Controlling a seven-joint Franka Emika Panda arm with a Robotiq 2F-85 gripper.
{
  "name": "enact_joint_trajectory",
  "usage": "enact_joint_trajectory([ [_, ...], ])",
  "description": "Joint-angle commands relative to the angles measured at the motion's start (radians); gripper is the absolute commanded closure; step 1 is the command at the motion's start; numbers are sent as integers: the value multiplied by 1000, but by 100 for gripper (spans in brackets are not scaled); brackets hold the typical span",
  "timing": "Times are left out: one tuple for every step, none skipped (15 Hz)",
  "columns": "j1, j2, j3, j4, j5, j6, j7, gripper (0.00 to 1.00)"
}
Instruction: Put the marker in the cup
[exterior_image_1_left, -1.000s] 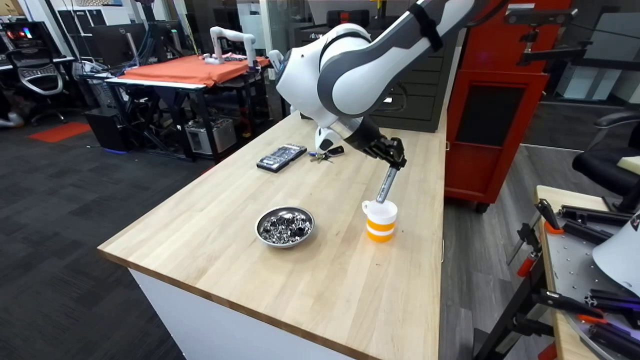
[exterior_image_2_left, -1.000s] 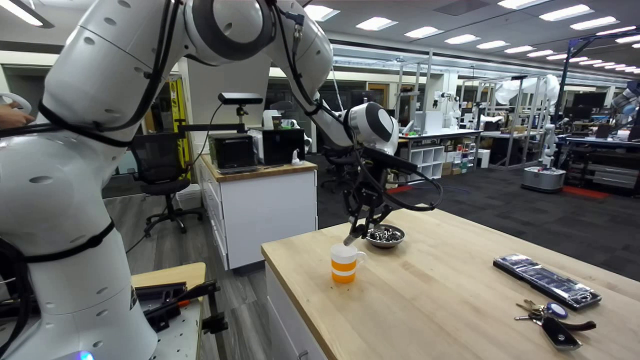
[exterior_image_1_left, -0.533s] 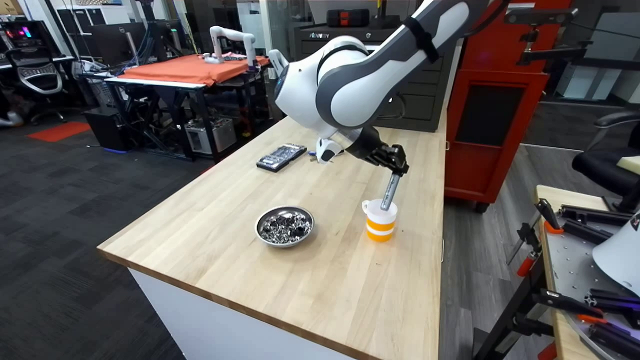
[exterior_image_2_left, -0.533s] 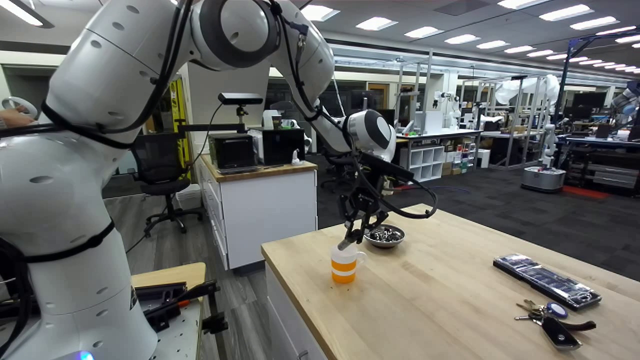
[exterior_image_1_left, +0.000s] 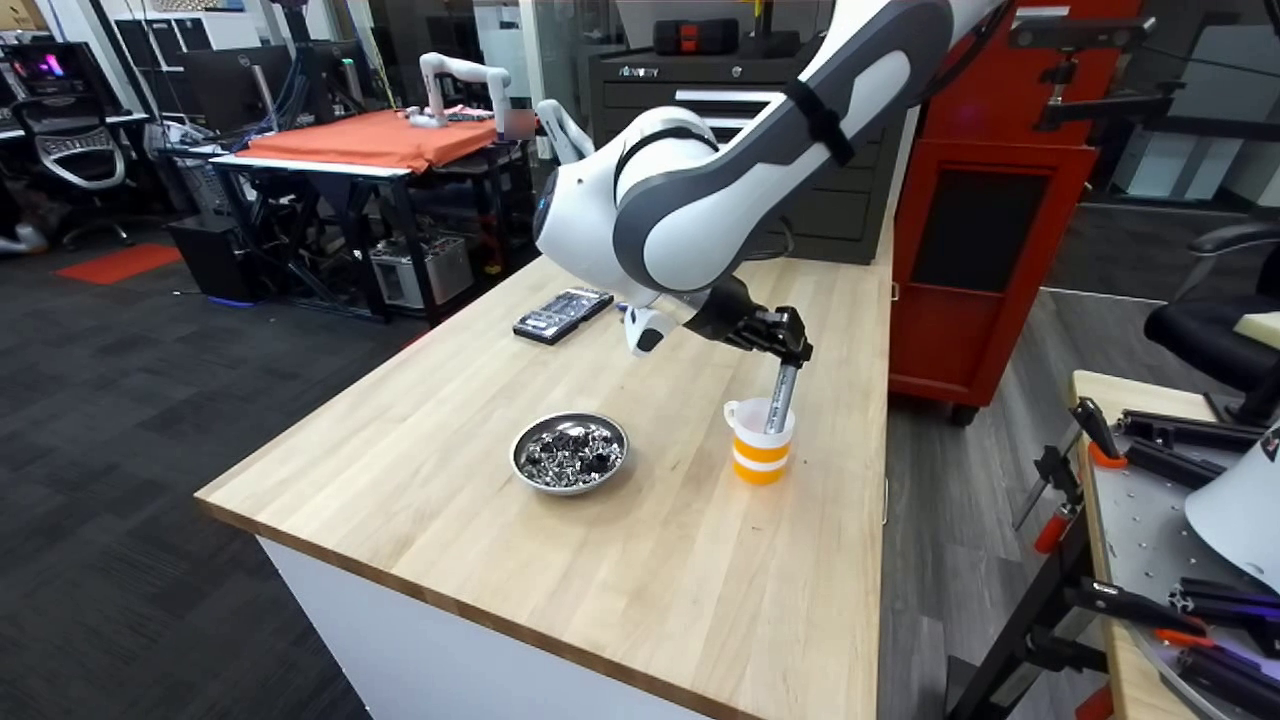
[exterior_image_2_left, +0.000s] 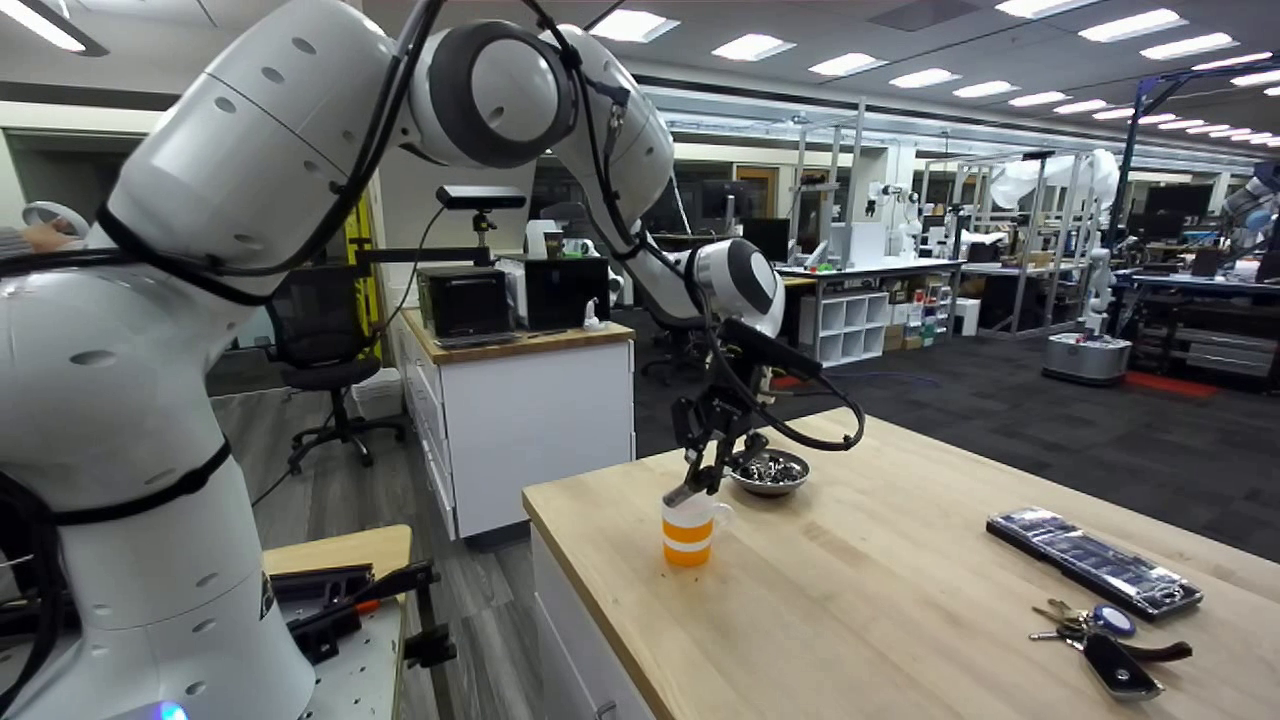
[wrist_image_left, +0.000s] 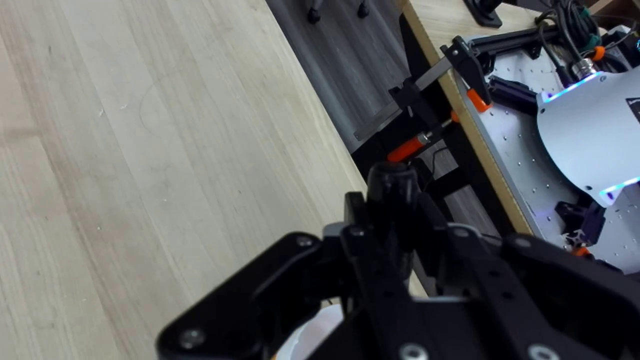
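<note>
The cup (exterior_image_1_left: 760, 462), white above with orange bands, stands upright on the wooden table in both exterior views (exterior_image_2_left: 687, 540). In the wrist view part of its white rim (wrist_image_left: 316, 330) shows at the bottom, mostly hidden by the gripper. My gripper (exterior_image_1_left: 797, 350) is above the cup, shut on the marker (exterior_image_1_left: 781, 398). The marker's grey barrel slants down, with its lower end inside the cup's mouth. In an exterior view the gripper (exterior_image_2_left: 708, 480) hides most of the marker (exterior_image_2_left: 682, 494). In the wrist view the marker's dark end (wrist_image_left: 392, 182) sticks up between the fingertips (wrist_image_left: 392, 212).
A metal bowl (exterior_image_1_left: 570, 455) of small shiny parts stands beside the cup. A flat dark case (exterior_image_2_left: 1090, 562) and a bunch of keys (exterior_image_2_left: 1100, 640) lie farther along the table. The table edge runs close to the cup. A bench with clamps (wrist_image_left: 415, 100) stands beyond it.
My gripper has come down with the marker. The marker's lower end has gone from about the cup's rim to inside the cup. The cup has not moved.
</note>
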Motion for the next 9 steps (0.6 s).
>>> enact_joint_trajectory([
  [17, 48, 1, 76, -30, -61, -41, 94],
  [20, 59, 0, 89, -33, -69, -49, 94],
  [22, 67, -1, 96, -34, -75, -54, 94],
  [23, 76, -1, 107, -36, -81, -60, 94],
  [25, 83, -2, 115, -38, -84, -65, 94],
  [26, 89, -2, 123, -39, -86, -68, 94],
  [27, 94, -2, 129, -39, -87, -70, 94],
  [27, 100, -2, 136, -38, -89, -73, 94],
  [28, 105, -3, 142, -38, -92, -74, 94],
])
